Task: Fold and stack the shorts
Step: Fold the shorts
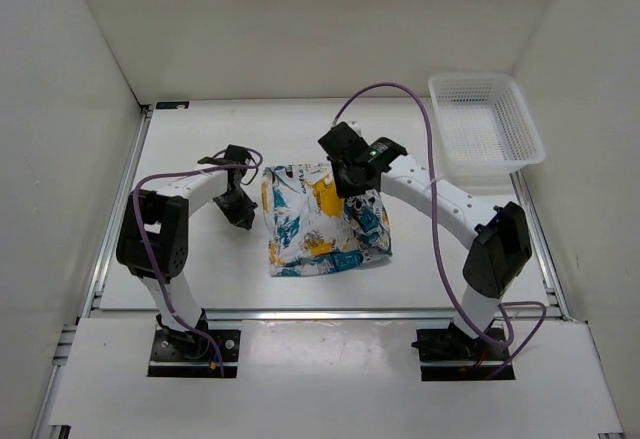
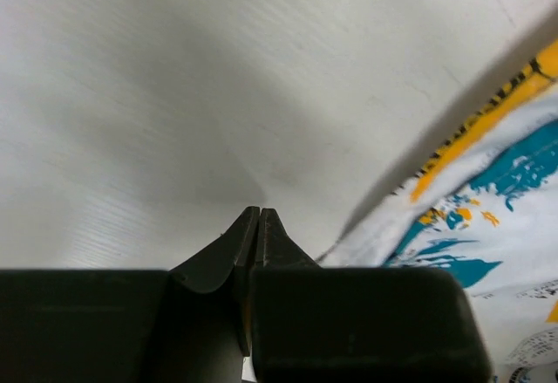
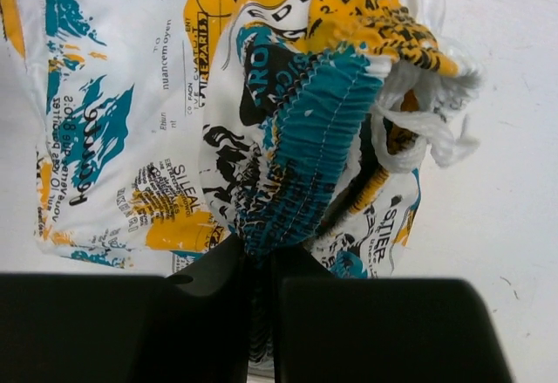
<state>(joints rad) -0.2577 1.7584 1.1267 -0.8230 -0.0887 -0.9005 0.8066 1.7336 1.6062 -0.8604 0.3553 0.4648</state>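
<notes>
Though overhead hides it, right hand [image 3: 261, 256] pinches shorts [image 3: 131, 95].

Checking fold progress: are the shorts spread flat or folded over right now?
Partly folded, not flat: the shorts sit bunched, and the right gripper is shut on their teal waistband.

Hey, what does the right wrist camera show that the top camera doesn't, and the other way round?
Only the right wrist view: the teal gathered waistband pinched between the closed fingers of the right hand. Only the top view: the white mesh basket at the far right, and the left hand beside the shorts. Both: the shorts lying on the white table.
</notes>
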